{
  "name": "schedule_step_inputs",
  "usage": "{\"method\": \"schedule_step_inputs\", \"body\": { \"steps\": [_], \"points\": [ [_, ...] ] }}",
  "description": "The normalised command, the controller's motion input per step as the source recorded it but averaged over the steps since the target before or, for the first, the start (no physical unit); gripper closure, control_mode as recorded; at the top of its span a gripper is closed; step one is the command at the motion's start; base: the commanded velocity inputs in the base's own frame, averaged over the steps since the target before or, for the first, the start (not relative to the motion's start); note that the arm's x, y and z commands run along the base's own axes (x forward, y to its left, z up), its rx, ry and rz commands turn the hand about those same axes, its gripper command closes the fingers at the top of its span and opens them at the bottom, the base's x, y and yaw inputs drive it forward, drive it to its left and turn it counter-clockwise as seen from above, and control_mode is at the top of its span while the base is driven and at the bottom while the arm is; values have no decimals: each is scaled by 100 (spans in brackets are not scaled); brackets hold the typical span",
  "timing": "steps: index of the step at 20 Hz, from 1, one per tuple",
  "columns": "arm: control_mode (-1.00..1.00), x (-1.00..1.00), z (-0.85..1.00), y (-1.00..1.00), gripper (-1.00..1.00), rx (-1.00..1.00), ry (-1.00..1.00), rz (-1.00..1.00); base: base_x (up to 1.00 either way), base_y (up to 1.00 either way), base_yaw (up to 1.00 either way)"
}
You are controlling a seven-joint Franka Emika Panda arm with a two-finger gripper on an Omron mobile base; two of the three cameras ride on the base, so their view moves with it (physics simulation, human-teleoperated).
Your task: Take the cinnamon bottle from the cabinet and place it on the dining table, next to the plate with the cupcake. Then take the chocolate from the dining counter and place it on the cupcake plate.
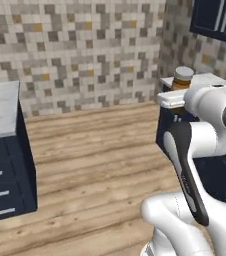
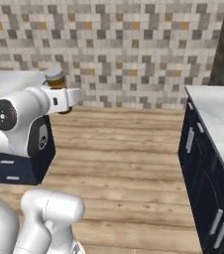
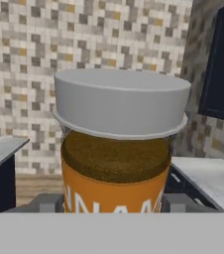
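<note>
Wood plank floor (image 1: 95,165) near; navy drawer units left and right, pale counter (image 2: 218,119) right. Gripper (image 3: 115,201) clamped on bottle (image 3: 118,149), held in the air above the floor. Bottle upright, long axis vertical, cap (image 1: 183,74) up. Mosaic tile wall (image 2: 129,44) far; navy cabinet (image 1: 220,20) upper right.

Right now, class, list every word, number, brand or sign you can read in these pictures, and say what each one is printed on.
"NNAM": pale capital letters on the orange label of the small amber-brown cinnamon bottle with the pale cap, in the hand view; the lettering is cut off at both sides and along the bottom, so the full word cannot be read.
In the two base views the same label is too small to read.
No other writing shows on the cabinets, tiled wall or counters.
</note>
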Motion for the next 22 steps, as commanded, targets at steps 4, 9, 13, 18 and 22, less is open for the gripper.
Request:
{"method": "schedule_step_inputs", "body": {
  "steps": [4,9,13,18,22],
  "points": [
    [100,0,0,0,100,0,0,0,100,-2,36],
    [100,0,0,0,100,0,0,0,100,0,22],
    [100,0,0,0,100,0,0,0,100,0,11],
    [100,0,0,0,100,0,0,0,100,0,8],
    [100,0,0,0,100,0,0,0,100,0,8]
  ]
}}
